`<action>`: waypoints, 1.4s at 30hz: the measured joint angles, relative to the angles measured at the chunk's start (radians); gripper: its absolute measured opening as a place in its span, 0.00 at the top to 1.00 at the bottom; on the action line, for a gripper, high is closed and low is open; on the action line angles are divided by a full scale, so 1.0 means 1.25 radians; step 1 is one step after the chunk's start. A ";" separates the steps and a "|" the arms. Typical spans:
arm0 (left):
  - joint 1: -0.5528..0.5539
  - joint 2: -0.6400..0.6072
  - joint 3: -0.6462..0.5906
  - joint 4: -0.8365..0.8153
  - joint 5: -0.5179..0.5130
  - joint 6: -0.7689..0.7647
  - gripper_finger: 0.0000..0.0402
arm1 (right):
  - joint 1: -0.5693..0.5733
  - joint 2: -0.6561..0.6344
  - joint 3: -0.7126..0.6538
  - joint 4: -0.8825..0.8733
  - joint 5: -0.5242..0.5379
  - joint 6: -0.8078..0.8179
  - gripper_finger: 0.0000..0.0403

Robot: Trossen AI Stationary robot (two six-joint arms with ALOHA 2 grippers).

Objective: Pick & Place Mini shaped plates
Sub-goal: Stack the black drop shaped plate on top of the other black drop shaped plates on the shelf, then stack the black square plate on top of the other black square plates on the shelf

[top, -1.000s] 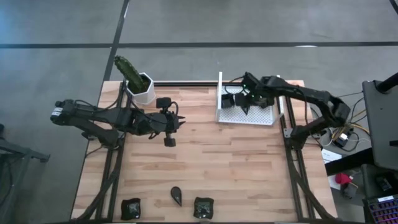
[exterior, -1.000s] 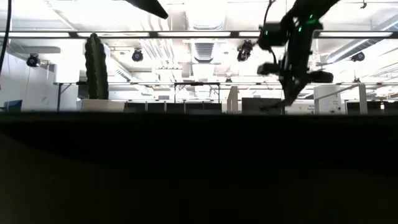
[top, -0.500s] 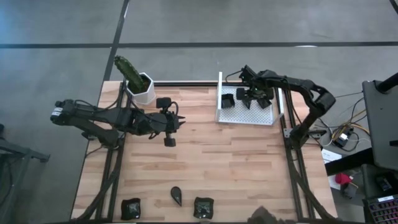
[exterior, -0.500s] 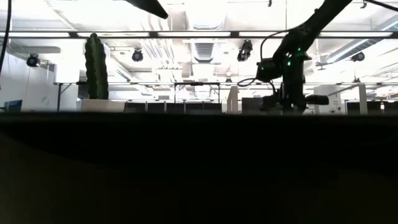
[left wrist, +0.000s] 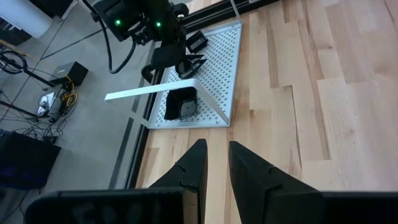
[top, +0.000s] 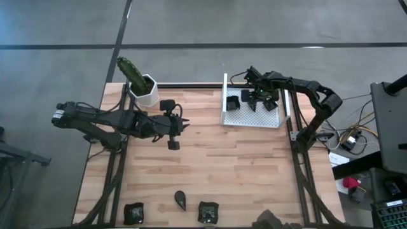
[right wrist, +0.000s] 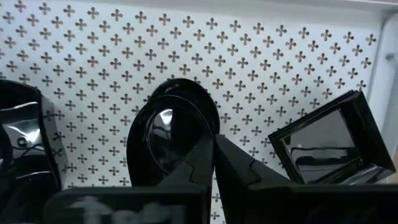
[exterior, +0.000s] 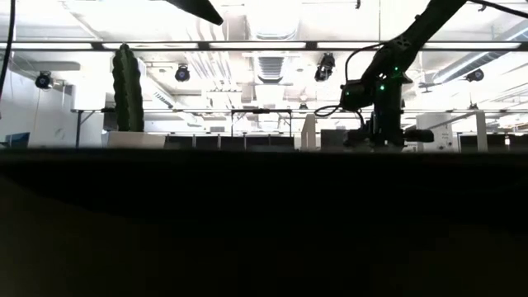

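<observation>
My right gripper (top: 256,102) is low over the white perforated tray (top: 251,119) at the table's far right, shut on a glossy dark rounded mini plate (right wrist: 163,134). Two square dark plates lie in the tray on either side of it (right wrist: 323,140) (right wrist: 22,143). Three more mini plates rest flat near the table's near edge: a square one (top: 133,213), a teardrop one (top: 181,200) and another square one (top: 208,212). My left gripper (top: 182,122) hovers over the table's left half, open by a narrow gap, touching nothing. My right gripper pinches the rounded plate by its rim (right wrist: 202,134) between the two fingers, coming from above and pointing down into the tray. The plate lies low against the tray floor, beside the fingers; whether it rests fully on the floor I cannot tell.
A white hexagonal pot with a green cactus (top: 146,91) stands at the far left corner. The tray has a raised white wall (left wrist: 155,92) on its left side. Bare wood (top: 222,159) lies between the tray and the near-edge plates.
My right gripper has come down toward the tray floor and shifted slightly toward the table's far left, carrying the rounded plate down with it; over the last half second it has barely moved.
</observation>
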 joint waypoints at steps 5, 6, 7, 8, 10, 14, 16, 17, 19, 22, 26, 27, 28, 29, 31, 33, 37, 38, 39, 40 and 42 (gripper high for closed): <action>0.000 0.000 0.000 0.000 0.000 0.000 0.85 | 0.001 0.000 0.000 0.002 -0.003 0.000 0.91; 0.000 0.000 0.000 0.000 0.000 0.000 0.85 | 0.001 0.000 0.000 0.002 -0.003 0.000 0.89; 0.000 0.000 0.000 0.000 0.000 0.000 0.85 | 0.001 0.001 0.000 0.003 -0.003 0.000 0.87; 0.000 0.000 0.000 0.000 0.000 0.000 0.85 | 0.001 0.001 0.000 0.006 0.001 0.001 0.85; 0.000 0.000 0.000 -0.001 0.000 0.000 0.85 | 0.001 0.000 0.000 0.013 0.003 0.000 0.81; 0.000 0.000 0.000 -0.004 0.000 -0.002 0.85 | 0.001 -0.014 0.000 0.014 0.002 -0.006 0.76; 0.002 0.000 0.001 -0.022 -0.002 -0.020 0.85 | 0.000 -0.031 0.006 0.011 -0.006 -0.025 0.76; 0.003 0.000 0.001 -0.037 -0.005 -0.036 0.85 | 0.000 -0.042 0.010 0.008 -0.021 -0.041 0.76; 0.009 0.000 0.001 -0.079 -0.011 -0.082 0.85 | 0.000 -0.069 0.022 0.008 -0.061 -0.079 0.78; 0.022 0.000 0.001 -0.147 -0.017 -0.162 0.85 | 0.019 -0.118 0.037 0.006 -0.102 -0.122 0.86; 0.042 0.001 -0.016 -0.221 -0.028 -0.244 0.85 | 0.070 -0.191 0.048 0.009 -0.101 -0.155 0.96; 0.046 0.000 -0.031 -0.227 -0.027 -0.260 0.85 | 0.083 -0.209 0.050 0.011 -0.101 -0.157 0.97; 0.052 0.000 -0.050 -0.228 -0.024 -0.278 0.85 | 0.099 -0.227 0.051 0.012 -0.101 -0.161 0.97; 0.059 0.000 -0.070 -0.227 -0.016 -0.303 0.85 | 0.114 -0.246 0.051 0.017 -0.101 -0.165 0.97; 0.083 0.000 -0.112 -0.229 0.014 -0.390 0.85 | 0.145 -0.283 0.052 0.020 -0.099 -0.171 0.97; 0.116 0.001 -0.153 -0.227 0.055 -0.502 0.85 | 0.179 -0.322 0.052 0.020 -0.099 -0.171 0.97; 0.181 0.002 -0.218 -0.228 0.087 -0.675 0.85 | 0.244 -0.387 0.052 0.023 -0.086 -0.169 0.97; 0.199 0.002 -0.228 -0.228 0.087 -0.709 0.85 | 0.259 -0.403 0.052 0.023 -0.075 -0.167 0.97; 0.219 0.002 -0.238 -0.228 0.089 -0.736 0.85 | 0.272 -0.417 0.052 0.023 -0.068 -0.167 0.97; 0.237 0.002 -0.246 -0.228 0.090 -0.760 0.85 | 0.285 -0.430 0.052 0.023 -0.062 -0.167 0.97; 0.278 0.002 -0.260 -0.226 0.104 -0.799 0.85 | 0.309 -0.454 0.052 0.026 -0.059 -0.167 0.97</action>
